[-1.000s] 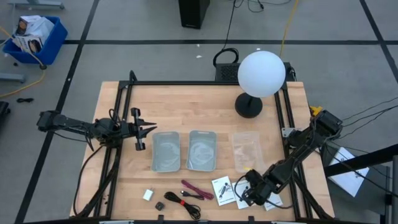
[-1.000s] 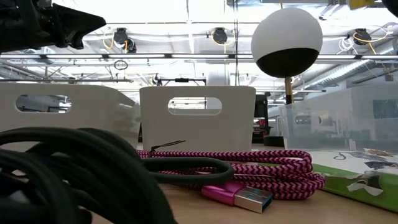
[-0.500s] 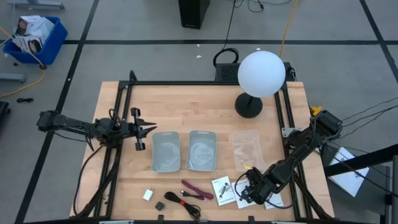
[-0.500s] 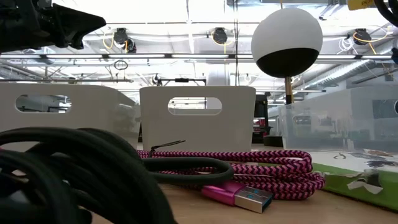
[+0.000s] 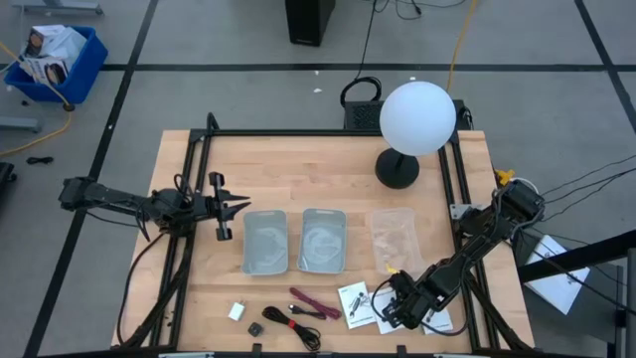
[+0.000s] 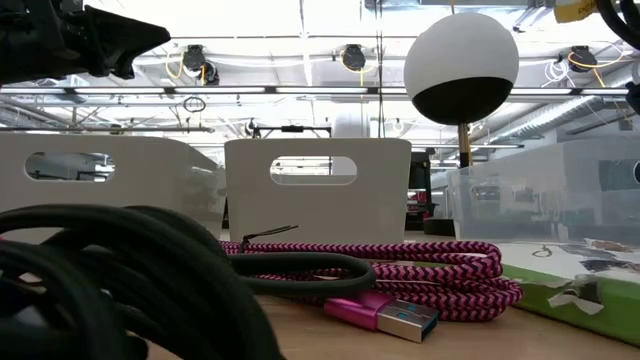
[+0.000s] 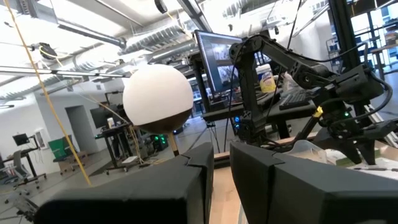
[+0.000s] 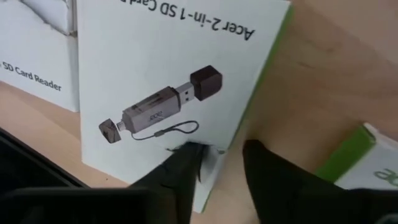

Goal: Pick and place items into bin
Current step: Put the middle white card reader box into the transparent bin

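Observation:
Three white printed cards lie flat near the table's near edge: one [image 5: 355, 298], one [image 5: 386, 314] under my right gripper [image 5: 382, 306], and one [image 5: 438, 320]. The dark-red strap [image 5: 314, 303], the black cable [image 5: 294, 324], the white block [image 5: 237, 311] and the tiny black piece [image 5: 255, 327] rest on the wood to their left. In the right wrist view my right gripper [image 8: 222, 163] is open, its fingers astride a corner of the card reader card [image 8: 168, 81]. My left gripper [image 5: 244, 206] waits slightly open above the table's left side. My right gripper comes at the card from above, slanting down. One finger [image 8: 183, 165] lies over the white face at the card's corner [image 8: 214, 148], and the other [image 8: 267, 168] stands beyond its green edge over the wood. I cannot tell whether either one touches the card.
Two grey bins [image 5: 265, 242] [image 5: 323, 240] and a clear bin [image 5: 396, 237] stand in a row mid-table. The white globe lamp [image 5: 417, 117] stands at the far right. A black frame rail [image 5: 452, 189] runs along the table's sides. Bare wood lies far of the bins.
My right arm has shifted a little toward the table's left, staying low over the cards. In the low view the card by it has moved slightly.

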Controlling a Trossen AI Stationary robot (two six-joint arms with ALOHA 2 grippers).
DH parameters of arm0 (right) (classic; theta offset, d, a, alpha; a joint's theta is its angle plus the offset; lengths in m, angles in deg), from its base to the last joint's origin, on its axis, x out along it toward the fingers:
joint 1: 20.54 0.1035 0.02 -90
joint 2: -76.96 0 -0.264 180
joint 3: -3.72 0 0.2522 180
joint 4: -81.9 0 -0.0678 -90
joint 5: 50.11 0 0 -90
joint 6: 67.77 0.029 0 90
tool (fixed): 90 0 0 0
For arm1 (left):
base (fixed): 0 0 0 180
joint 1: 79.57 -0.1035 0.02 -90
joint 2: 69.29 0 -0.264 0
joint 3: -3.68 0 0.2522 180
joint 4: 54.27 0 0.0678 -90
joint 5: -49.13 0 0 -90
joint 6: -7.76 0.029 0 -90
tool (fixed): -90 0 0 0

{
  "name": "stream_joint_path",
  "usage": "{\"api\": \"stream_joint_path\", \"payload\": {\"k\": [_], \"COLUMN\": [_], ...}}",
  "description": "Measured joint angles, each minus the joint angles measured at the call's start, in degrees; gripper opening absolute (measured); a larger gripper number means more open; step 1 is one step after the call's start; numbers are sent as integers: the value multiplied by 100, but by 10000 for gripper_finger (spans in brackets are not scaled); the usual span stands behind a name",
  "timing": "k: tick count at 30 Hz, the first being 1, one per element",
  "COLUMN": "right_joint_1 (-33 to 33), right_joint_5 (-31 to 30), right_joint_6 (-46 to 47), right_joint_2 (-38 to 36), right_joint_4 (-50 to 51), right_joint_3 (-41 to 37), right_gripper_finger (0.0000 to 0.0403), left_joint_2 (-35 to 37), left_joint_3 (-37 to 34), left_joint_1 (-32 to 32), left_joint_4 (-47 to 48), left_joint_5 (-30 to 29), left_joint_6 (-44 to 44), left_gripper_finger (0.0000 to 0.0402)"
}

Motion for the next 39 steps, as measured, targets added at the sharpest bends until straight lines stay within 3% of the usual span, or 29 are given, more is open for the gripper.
{"api": "stream_joint_path", "payload": {"k": [7, 11, 18, 31, 35, 39], "right_joint_1": [2, 4, 13, -104, -245, -403], "right_joint_5": [1, -21, -636, -642, -1038, -1578], "right_joint_6": [-192, -276, -408, -1087, -1620, -2071], "right_joint_2": [-13, -84, -521, -1150, -1428, -1756], "right_joint_4": [-40, -44, 246, 315, 383, 1092], "right_joint_3": [-9, -15, -42, 231, 501, 872], "right_gripper_finger": [11, 9, 3, 1, 1, 1], "left_joint_2": [-1, -1, 0, -1, -1, -1], "left_joint_3": [0, 0, 0, 0, 0, 0], "left_joint_1": [0, 0, 0, 0, 0, 2], "left_joint_4": [1, 0, 1, 61, 137, 144], "left_joint_5": [0, 0, 1, 2, 2, 2], "left_joint_6": [0, 0, -93, -442, -439, -439], "left_gripper_finger": [63, 63, 63, 63, 63, 63]}}
